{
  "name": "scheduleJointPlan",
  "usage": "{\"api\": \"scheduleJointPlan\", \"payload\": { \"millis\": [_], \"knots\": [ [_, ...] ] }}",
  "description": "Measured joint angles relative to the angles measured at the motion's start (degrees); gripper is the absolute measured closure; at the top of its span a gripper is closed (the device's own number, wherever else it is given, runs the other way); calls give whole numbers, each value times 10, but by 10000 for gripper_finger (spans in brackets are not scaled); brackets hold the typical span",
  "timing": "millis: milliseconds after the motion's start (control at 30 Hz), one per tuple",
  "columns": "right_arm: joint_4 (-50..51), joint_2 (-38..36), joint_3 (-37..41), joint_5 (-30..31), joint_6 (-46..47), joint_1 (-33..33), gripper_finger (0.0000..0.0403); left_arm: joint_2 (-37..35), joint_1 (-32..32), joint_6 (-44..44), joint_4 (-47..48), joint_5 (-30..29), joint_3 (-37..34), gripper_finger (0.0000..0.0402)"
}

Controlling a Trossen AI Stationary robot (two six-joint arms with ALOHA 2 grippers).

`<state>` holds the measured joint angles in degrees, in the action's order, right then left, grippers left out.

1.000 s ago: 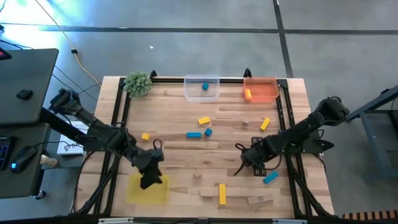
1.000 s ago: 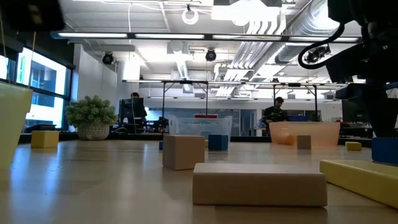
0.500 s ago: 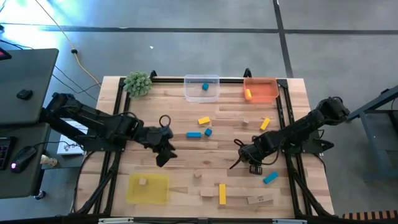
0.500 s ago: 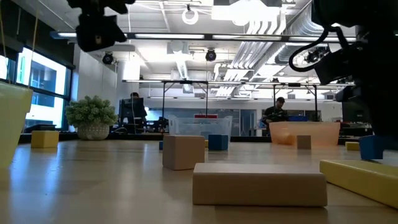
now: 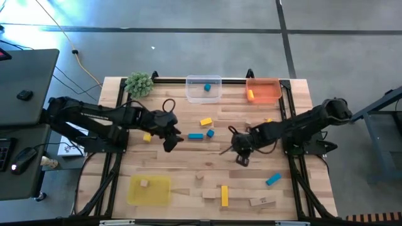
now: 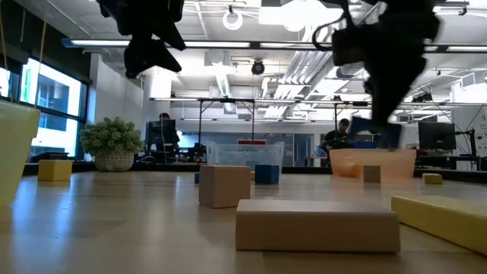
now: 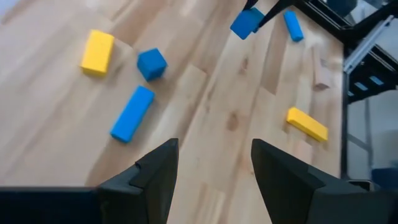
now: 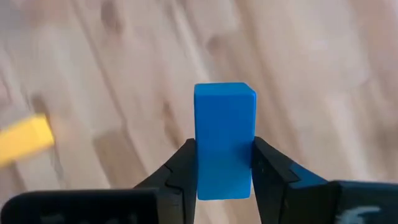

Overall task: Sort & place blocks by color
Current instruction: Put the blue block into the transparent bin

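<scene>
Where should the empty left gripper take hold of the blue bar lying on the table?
Across its two long sides near the middle, coming straight down from above. The blue bar lies flat and alone on the wood, its long sides clear; the blue cube sits apart near one end. The left gripper is open, hovering nearby.

I can read no text, label, brand, number or sign anywhere in my camera views; the wooden table (image 5: 188,157) carries no printing that I can make out. Nothing lettered shows in the room behind that table either.
</scene>
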<state>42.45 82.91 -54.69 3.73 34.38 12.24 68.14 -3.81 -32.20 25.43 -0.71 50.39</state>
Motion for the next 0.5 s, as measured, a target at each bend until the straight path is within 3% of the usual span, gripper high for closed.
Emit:
{"api": "scheduleJointPlan", "payload": {
  "millis": [500],
  "knots": [
    [-141, 0, -61, 49, -57, -136, 312, 0, -94, 104, 0, 0, 0, 209]
  ]
}}
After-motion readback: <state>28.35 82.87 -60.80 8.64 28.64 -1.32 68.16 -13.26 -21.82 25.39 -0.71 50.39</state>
